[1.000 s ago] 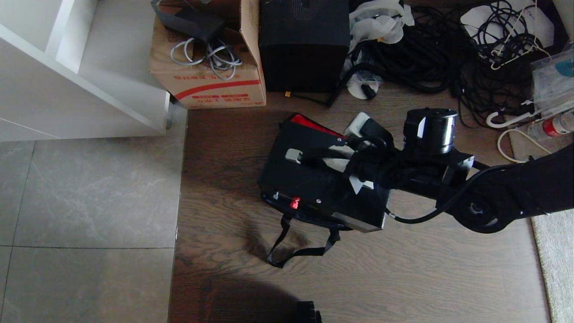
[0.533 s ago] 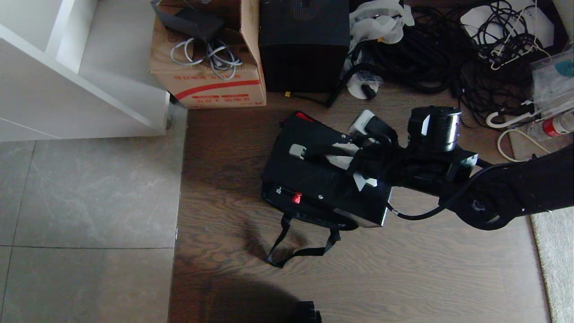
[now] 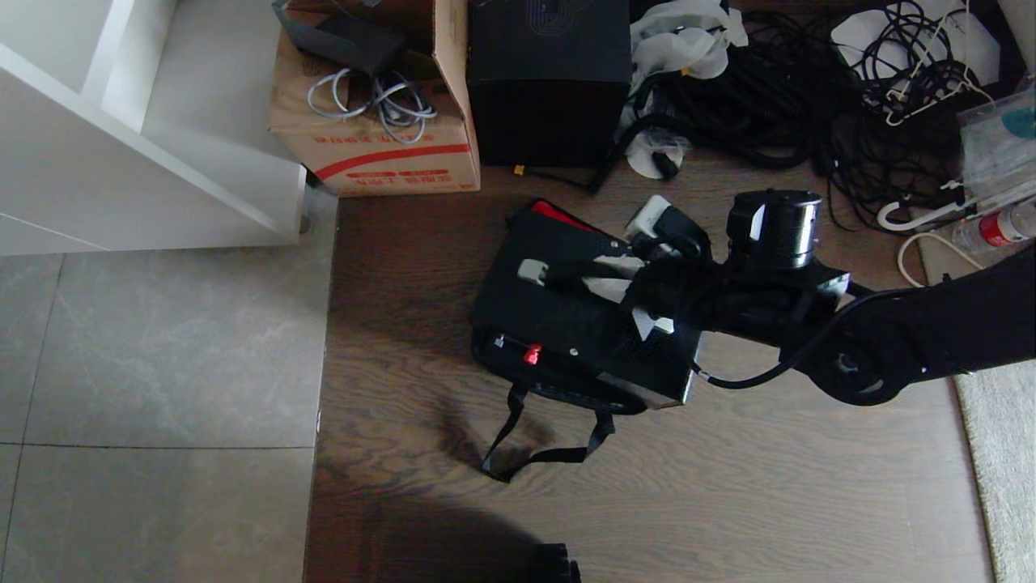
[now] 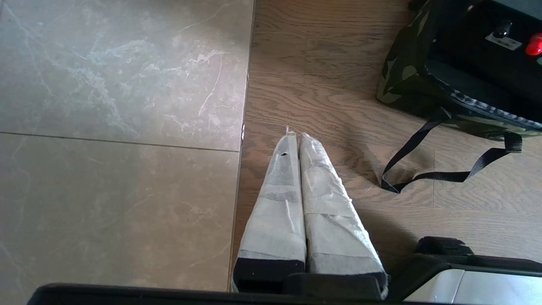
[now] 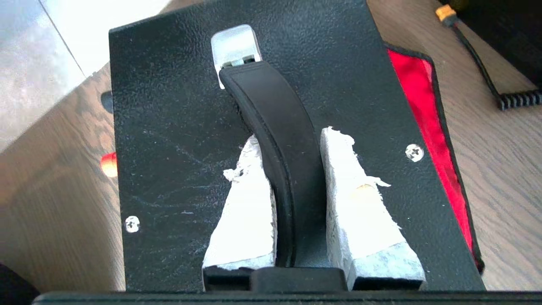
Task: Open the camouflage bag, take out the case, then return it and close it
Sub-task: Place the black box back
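The case is a flat black hard box with a red spot on its near edge. It sits over the open camouflage bag, whose red lid lining shows behind it and whose black strap trails on the floor. My right gripper reaches in from the right and is shut on the case's black handle, one white-wrapped finger on each side. I cannot tell how deep the case sits in the bag. My left gripper hangs shut and empty over the floor, near the bag.
Behind the bag stand a brown cardboard box with a red stripe and a taller black cube box. A tangle of black cables fills the far right. White shelving is at the left, and a rug edge at the right.
My right gripper and the case in it have shifted slightly toward the far side, and a little more red lining shows than half a second ago. The left arm has not moved.
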Available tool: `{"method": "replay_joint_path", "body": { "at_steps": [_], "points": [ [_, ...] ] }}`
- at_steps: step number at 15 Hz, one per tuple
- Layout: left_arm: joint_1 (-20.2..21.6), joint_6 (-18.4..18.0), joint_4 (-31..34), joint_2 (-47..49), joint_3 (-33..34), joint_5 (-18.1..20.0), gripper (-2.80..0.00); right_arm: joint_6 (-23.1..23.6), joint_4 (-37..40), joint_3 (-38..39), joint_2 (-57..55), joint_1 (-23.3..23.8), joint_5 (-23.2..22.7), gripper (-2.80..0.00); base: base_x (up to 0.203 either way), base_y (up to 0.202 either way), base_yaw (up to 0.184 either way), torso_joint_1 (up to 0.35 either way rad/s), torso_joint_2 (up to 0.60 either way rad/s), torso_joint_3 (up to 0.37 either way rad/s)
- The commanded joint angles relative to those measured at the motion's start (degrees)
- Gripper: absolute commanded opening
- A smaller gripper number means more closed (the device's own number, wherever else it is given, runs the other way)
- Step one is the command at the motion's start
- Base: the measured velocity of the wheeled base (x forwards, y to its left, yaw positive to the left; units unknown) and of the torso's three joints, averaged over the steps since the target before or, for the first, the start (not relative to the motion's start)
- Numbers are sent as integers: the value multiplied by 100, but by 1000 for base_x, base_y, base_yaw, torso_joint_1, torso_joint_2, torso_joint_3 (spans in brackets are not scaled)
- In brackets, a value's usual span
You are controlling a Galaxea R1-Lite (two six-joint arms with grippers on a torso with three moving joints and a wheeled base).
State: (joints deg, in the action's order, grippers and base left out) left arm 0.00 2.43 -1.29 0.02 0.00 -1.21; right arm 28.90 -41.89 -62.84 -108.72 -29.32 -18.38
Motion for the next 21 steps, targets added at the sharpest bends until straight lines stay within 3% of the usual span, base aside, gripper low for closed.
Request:
{"method": "replay_joint_path", "body": {
  "at_steps": [1,17,21],
  "points": [
    [0,4,-3,-2,44,-2,-280,10,-21,-62,-62,-12,-86,-280,0,0,0,0,0,0],
    [0,4,-3,-2,47,-2,-280,-244,-171,-185,-373,-21,-528,-280,0,0,0,0,0,0],
    [0,4,-3,-2,53,-2,-280,-236,-188,-203,-449,-12,-843,-280,0,0,0,0,0,0]
  ]
}}
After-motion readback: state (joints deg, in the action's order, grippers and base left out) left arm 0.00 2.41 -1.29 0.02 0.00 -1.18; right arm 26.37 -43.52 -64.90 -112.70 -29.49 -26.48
